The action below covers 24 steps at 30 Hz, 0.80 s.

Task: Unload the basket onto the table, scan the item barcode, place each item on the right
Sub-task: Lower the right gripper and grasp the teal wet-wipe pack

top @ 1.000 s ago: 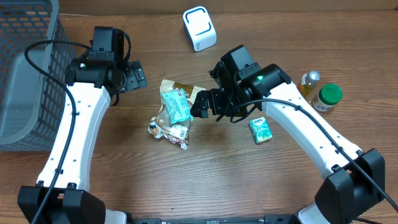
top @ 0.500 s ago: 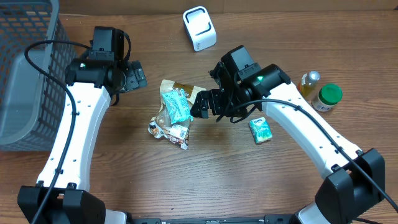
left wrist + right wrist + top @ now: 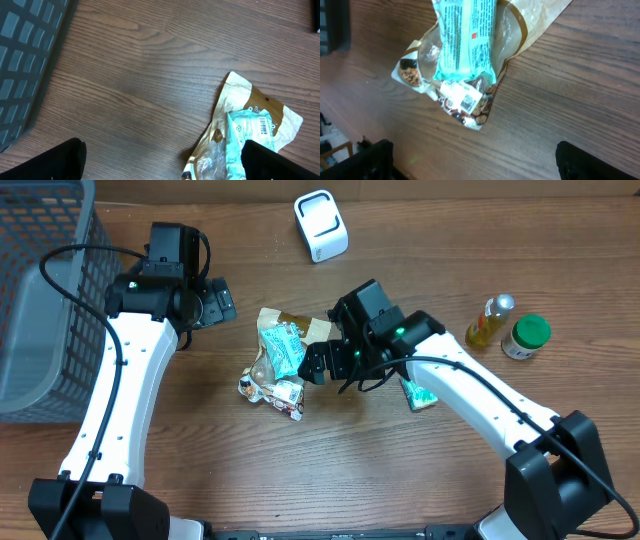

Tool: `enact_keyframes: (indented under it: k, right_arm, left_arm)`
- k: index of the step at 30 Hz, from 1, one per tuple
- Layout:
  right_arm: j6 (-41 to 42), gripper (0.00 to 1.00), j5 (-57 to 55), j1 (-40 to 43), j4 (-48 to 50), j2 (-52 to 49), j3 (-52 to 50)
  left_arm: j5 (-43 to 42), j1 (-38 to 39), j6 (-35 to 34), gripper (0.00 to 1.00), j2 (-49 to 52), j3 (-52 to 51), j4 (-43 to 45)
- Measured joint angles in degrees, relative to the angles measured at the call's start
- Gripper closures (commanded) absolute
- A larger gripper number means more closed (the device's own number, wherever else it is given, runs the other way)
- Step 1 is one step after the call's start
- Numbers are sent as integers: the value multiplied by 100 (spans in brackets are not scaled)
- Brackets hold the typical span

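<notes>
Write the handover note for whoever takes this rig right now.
Left tool: open, empty, apart from the items.
Right tool: open, empty, close to the teal packet.
The teal packet lies on the snack pouch, mid-table; the scanner stands at the far edge.
Done: nothing is held yet.
Left: grasp an item and show its barcode to the scanner.
</notes>
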<state>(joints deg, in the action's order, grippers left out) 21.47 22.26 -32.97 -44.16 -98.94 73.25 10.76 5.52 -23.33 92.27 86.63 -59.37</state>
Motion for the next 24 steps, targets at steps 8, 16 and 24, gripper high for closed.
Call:
enact_keyframes:
  k: [8,16,24]
  right_arm:
    - [103,0,-155,-120,457,0,-387]
    - [107,0,-175,-120,588,0,-461]
    - [107,0,-262,-120,697,0,-461]
  left_arm:
    - [0,0,0,1,0,0,2]
    - [0,0,0,0,0,0,2]
    - [0,0,0,1,0,0,2]
